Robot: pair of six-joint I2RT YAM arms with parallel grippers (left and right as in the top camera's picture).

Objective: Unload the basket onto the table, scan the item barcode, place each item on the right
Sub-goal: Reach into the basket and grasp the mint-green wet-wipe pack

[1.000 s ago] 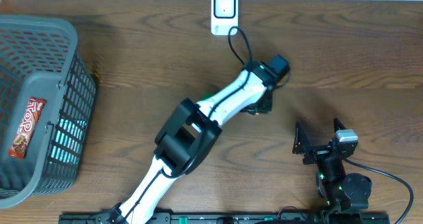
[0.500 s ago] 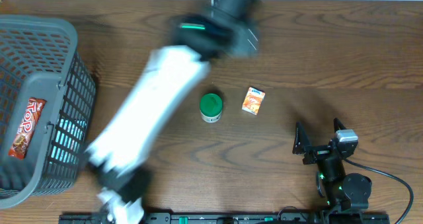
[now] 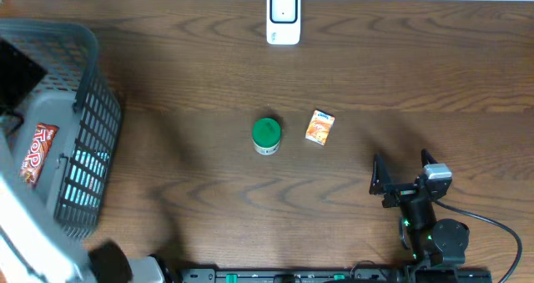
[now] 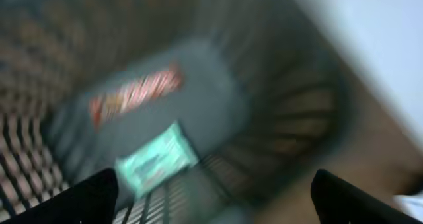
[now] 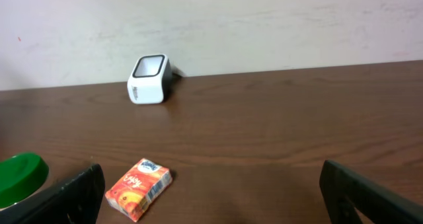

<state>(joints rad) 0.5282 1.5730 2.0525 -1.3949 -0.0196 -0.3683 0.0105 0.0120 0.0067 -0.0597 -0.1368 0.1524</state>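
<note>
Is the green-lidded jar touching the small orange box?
Apart. The overhead view shows a strip of bare table between the green-lidded jar and the orange box.

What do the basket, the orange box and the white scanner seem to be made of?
The basket: likely grey moulded plastic, matte; lattice walls and a thick rim. The orange box: probably printed cardboard, slightly glossy; flat faces, crisp edges. The white scanner: hard plastic shell, smooth; its dark window could be glass or plastic.

Matt wood-grain table (image 3: 417,83), smooth plastic scanner (image 3: 283,16)
</note>
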